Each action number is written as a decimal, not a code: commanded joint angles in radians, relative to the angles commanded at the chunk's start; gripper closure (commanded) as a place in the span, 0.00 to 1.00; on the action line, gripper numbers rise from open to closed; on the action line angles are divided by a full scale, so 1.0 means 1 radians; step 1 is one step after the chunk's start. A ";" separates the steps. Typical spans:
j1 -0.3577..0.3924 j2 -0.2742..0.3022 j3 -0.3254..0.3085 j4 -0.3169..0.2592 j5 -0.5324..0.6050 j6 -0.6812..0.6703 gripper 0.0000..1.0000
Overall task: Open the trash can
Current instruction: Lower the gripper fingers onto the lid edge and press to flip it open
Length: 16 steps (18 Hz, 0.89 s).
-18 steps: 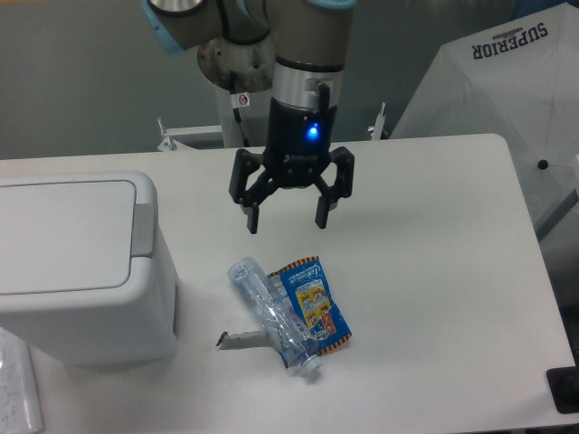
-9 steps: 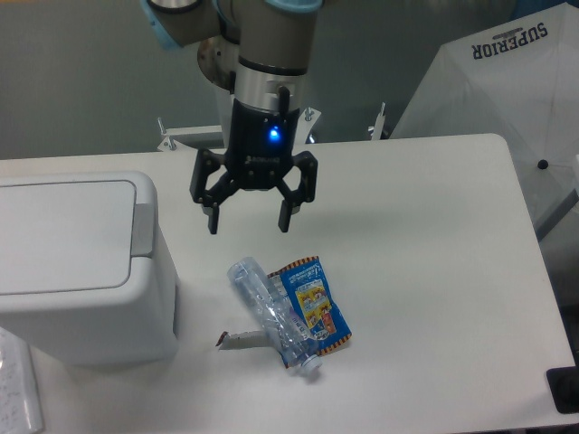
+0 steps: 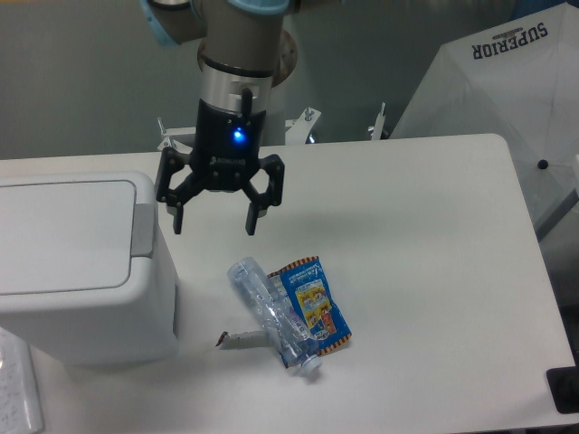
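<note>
1. The trash can (image 3: 77, 271) stands at the left edge of the white bench (image 3: 425, 271), a large white boxy bin with rounded corners. Its flat recessed lid (image 3: 63, 237) is down and closed.
2. A grey push tab (image 3: 143, 229) runs along the lid's right edge, facing the middle of the bench.
3. The gripper (image 3: 214, 221) hangs above the bench just right of the bin's upper right corner, pointing down. Its jaws are spread wide and grasp nothing; the left fingertip is near the grey tab, but whether it touches the bin cannot be told.
4. A blue light (image 3: 238, 136) glows on the black gripper body, below the silver wrist of the arm (image 3: 237, 45).
5. In front of the gripper, well apart from it, a crushed clear plastic bottle (image 3: 270, 312) lies on the bench with its neck toward the near edge.
6. A blue snack packet (image 3: 315, 306) with an orange border lies beside and partly under the bottle. It bears a cartoon picture and some print, too small to read.
7. A small torn scrap (image 3: 233, 338) lies to the left of the bottle's lower end.
8. Off the bench at upper right is a white umbrella (image 3: 493, 90) printed with the word "SUPERIOR" in dark capitals.
9. A sheet of white material (image 3: 18, 389) shows at the lower left corner, in front of the bin.
</note>
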<state>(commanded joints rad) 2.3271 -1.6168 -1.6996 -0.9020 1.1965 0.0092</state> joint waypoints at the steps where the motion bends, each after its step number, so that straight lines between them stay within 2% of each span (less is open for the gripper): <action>1: 0.000 0.005 -0.002 0.000 0.000 -0.002 0.00; 16: -0.026 0.003 -0.026 0.002 0.002 0.002 0.00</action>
<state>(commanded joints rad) 2.3010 -1.6137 -1.7257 -0.9004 1.1980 0.0107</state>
